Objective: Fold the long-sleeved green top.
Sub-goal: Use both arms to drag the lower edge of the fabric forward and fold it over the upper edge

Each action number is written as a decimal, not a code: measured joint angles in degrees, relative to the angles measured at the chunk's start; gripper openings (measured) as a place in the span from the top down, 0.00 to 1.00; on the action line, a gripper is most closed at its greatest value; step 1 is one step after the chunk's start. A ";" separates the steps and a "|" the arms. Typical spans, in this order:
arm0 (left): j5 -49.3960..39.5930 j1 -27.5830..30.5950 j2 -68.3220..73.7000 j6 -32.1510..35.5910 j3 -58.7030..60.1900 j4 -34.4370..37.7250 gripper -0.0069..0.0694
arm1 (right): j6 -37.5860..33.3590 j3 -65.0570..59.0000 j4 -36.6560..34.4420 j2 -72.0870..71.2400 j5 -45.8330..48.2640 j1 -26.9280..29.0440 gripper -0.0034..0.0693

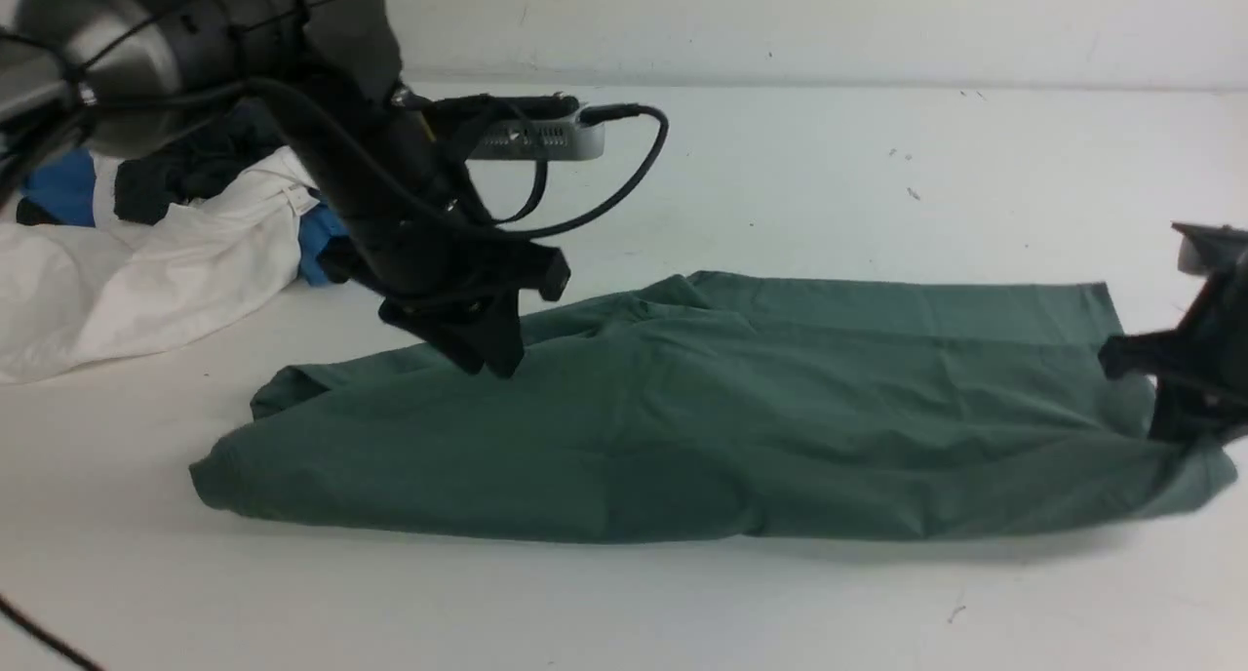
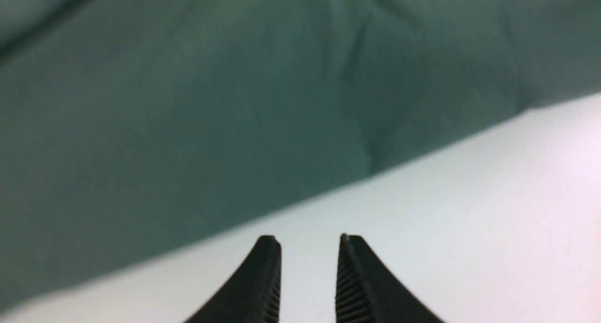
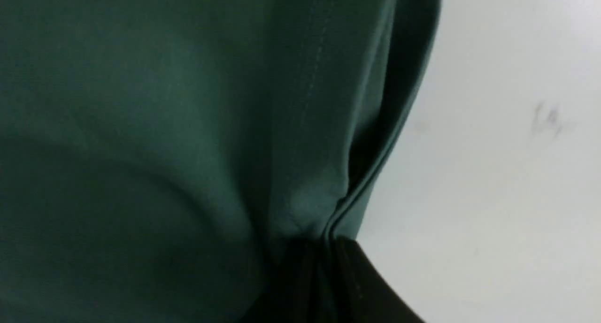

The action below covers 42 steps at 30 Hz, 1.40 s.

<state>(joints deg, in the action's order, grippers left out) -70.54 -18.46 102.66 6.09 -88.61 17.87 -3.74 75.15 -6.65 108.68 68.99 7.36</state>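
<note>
1. Pile of garments (image 1: pixel 146 271), far left on the table (image 1: pixel 877 164). White cloth lies in front, with blue and dark pieces behind. My left arm hides part of it and the picture's edge cuts it off.
2. Grey box (image 1: pixel 536 139) on my left wrist, with a cable plugged in. Its face is too small to read.
3. Left gripper (image 1: pixel 487 349): fingers a little apart with nothing between them. In the wrist view (image 2: pixel 310 241) the tips are over bare table, just beside the cloth's edge.
4. Green long-sleeved top (image 1: pixel 682 417): lies as a long, creased band across the middle of the table. I cannot make out the neck or sleeves among the folds. My left arm hides part of its far edge.
5. Right gripper (image 1: pixel 1170 427): pressed together on the top's right end, pinching layered fabric beside a stitched hem (image 3: pixel 326 266). The front view cuts it off at the right edge.
</note>
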 joint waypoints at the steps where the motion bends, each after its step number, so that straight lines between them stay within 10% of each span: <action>1: 0.00 0.00 -2.32 0.39 2.49 0.08 0.69 | 0.27 -3.79 -0.44 -2.15 -0.06 0.00 0.92; 13: 0.45 0.00 -11.00 0.75 14.88 3.03 0.69 | 6.20 -29.63 3.56 -28.35 0.11 0.00 0.92; 20: 3.76 -0.48 -0.34 1.93 4.16 6.65 0.60 | 6.83 -30.79 4.73 -29.89 -2.26 0.00 0.86; 30: 7.55 -6.63 19.65 5.86 -19.72 2.70 0.50 | 7.74 -23.13 8.28 -27.70 -2.93 0.00 0.52; 42: 6.01 -10.58 35.75 8.32 -38.02 0.83 0.50 | 7.98 -15.01 6.32 -23.11 -3.52 0.00 0.49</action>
<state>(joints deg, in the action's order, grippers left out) -64.53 -29.04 138.41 14.41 -126.63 18.69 4.23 60.14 -0.32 85.57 65.47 7.36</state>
